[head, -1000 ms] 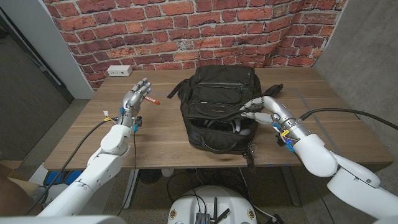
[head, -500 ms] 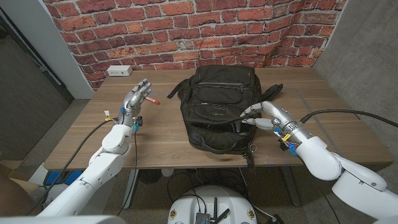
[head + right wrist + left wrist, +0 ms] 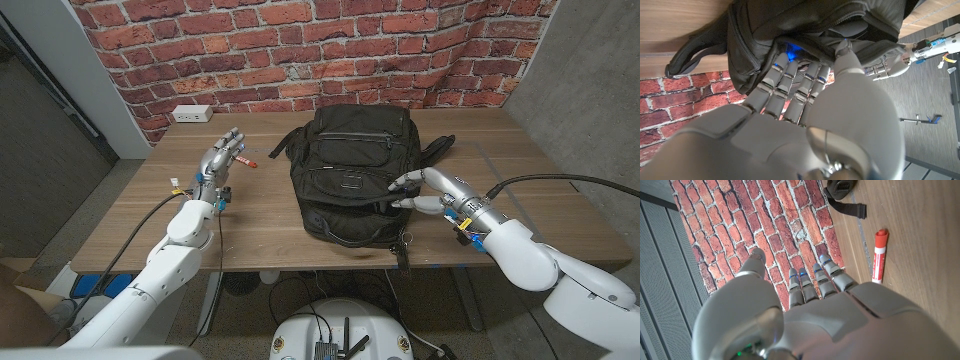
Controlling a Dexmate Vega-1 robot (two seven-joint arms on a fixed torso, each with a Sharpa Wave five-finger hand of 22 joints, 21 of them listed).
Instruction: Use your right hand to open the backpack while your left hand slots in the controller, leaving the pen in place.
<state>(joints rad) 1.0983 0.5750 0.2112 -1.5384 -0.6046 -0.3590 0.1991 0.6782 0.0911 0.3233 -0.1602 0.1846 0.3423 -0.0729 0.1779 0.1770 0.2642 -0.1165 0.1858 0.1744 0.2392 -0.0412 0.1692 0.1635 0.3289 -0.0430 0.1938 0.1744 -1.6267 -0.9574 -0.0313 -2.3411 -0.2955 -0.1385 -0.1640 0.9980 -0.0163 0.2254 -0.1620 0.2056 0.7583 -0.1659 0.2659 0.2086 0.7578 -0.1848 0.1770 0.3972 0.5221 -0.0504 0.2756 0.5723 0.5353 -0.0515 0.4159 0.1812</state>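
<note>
The black backpack [image 3: 352,175] lies in the middle of the wooden counter [image 3: 540,215]. The right hand [image 3: 425,190] is at the backpack's right side, and its fingers [image 3: 790,75] touch the fabric at the edge of the front pocket; whether they grip it, the pictures do not show clearly. The left hand [image 3: 218,160] is raised near the counter's left part, fingers apart, holding nothing. The red pen [image 3: 879,256] lies on the counter just beside this hand. A white power strip [image 3: 191,114] is near the brick wall.
</note>
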